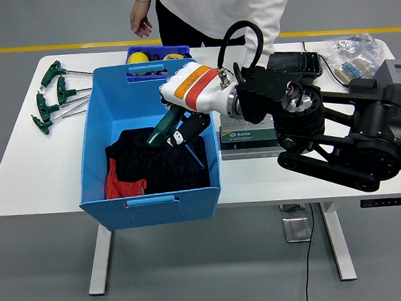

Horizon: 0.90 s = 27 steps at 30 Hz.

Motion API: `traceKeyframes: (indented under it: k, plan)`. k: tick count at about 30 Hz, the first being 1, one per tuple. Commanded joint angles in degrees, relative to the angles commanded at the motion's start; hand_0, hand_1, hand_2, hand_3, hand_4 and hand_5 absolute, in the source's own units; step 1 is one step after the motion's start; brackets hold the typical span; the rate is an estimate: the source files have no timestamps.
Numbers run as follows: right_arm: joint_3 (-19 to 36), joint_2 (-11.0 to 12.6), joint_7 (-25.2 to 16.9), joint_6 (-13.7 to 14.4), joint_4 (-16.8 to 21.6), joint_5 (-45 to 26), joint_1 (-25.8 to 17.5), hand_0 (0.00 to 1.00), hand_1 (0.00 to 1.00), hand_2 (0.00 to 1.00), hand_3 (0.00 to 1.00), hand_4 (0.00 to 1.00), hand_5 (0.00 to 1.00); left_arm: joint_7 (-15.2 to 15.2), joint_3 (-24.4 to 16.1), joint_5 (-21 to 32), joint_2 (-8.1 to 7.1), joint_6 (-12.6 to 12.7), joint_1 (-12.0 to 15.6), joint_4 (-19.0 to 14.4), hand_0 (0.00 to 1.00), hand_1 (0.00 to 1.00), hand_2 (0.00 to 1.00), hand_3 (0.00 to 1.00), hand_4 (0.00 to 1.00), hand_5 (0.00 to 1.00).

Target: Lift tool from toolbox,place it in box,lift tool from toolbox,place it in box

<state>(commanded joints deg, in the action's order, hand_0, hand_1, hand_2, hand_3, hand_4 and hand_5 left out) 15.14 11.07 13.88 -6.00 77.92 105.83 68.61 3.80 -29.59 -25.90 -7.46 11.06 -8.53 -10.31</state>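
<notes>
My right hand reaches from the right into the big blue box and is shut on a T-handle tool with a green handle; its thin shaft slants down to the box's right wall. Dark and red cloth lies in the box bottom under the tool. The grey SATA toolbox stands on the table just right of the box, partly hidden by my arm. The left arm is out of view but for its fingertips at the bottom left.
Several green T-handle tools lie at the table's far left. A small blue bin with yellow items stands behind the box. A person stands at the far side, one hand hanging free. A black case and plastic bags are at back right.
</notes>
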Motion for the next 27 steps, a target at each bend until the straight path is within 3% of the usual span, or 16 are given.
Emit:
traceKeyframes:
  k: [5,6,11,12,27]
  plan:
    - [-0.1,-0.5,-0.5,0.0,0.1,1.1,0.4,0.158,0.36,0.536,0.506,0.949,0.698,-0.5,-1.9,-2.1,-0.03,0.1,0.2,0.0,0.719,0.774,0.781,0.765,0.773,0.759]
    - [-0.1,-0.6,-0.6,0.1,0.1,1.1,0.5,0.305,0.508,0.64,0.537,0.958,0.703,-0.7,-2.4,-2.7,-0.04,0.1,0.3,0.0,0.708,0.771,0.78,0.765,0.774,0.76]
    - [0.1,-0.8,-0.6,0.5,0.0,1.5,0.8,0.305,0.508,0.64,0.537,0.958,0.703,-1.2,-4.4,-4.9,-0.12,0.1,0.5,0.0,0.708,0.771,0.78,0.765,0.774,0.76]
    - [0.0,-0.8,-0.6,0.4,0.0,1.5,0.8,0.383,0.537,0.67,0.542,0.968,0.699,-1.2,-4.5,-5.0,-0.14,0.1,0.5,0.0,0.704,0.768,0.778,0.764,0.774,0.759]
    - [2.5,0.1,-1.4,0.8,-2.3,1.7,-0.3,0.409,0.554,0.683,0.548,0.984,0.703,-1.3,-4.6,-5.4,-0.26,0.2,0.4,0.0,0.703,0.767,0.777,0.765,0.774,0.758]
